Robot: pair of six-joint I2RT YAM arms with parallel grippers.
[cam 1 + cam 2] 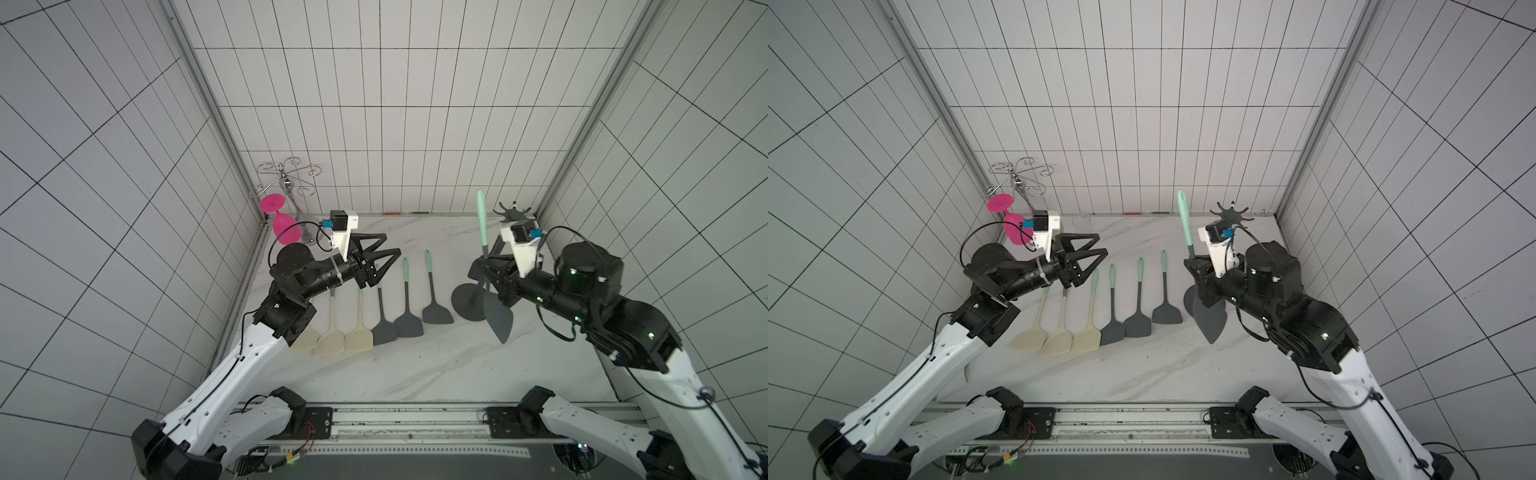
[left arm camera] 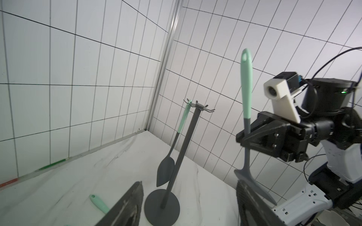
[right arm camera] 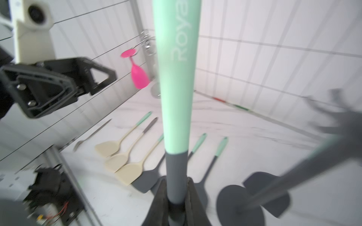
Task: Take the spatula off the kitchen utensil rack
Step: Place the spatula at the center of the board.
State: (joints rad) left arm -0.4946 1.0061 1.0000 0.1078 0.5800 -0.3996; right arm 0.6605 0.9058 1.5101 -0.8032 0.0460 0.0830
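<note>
Spatula (image 1: 482,220) (image 2: 246,84) (image 3: 176,97): upright in the air, mint handle up and grey blade down. It is off the hooks, apart from the rack and just beside it, on the side nearer the table's middle.
Right pincer (image 1: 484,266) (image 2: 245,137): clamped on the spatula's grey neck, just under the mint handle. The right wrist view shows a finger (image 3: 159,197) pressed against each side of the neck.
Rack (image 1: 514,214) (image 1: 1230,214) (image 2: 186,146): upright on its round base right of the table's middle, about halfway back.
Hanging utensil (image 2: 183,119): on one hook of the rack, its pointed grey blade low beside the pole, above the base.
Left pincer (image 1: 392,245) (image 1: 1102,244): jaws wide and holding nothing, in the air over the handle ends of the laid spatulas, well apart from the rack.
Laid spatulas (image 1: 409,324): six flat on the table in a row, three cream and three grey, blades toward the robot.
Glass holder (image 1: 291,174): chrome, in the far left corner.
Pink glass (image 1: 284,228): hangs upside down from the glass holder.
</note>
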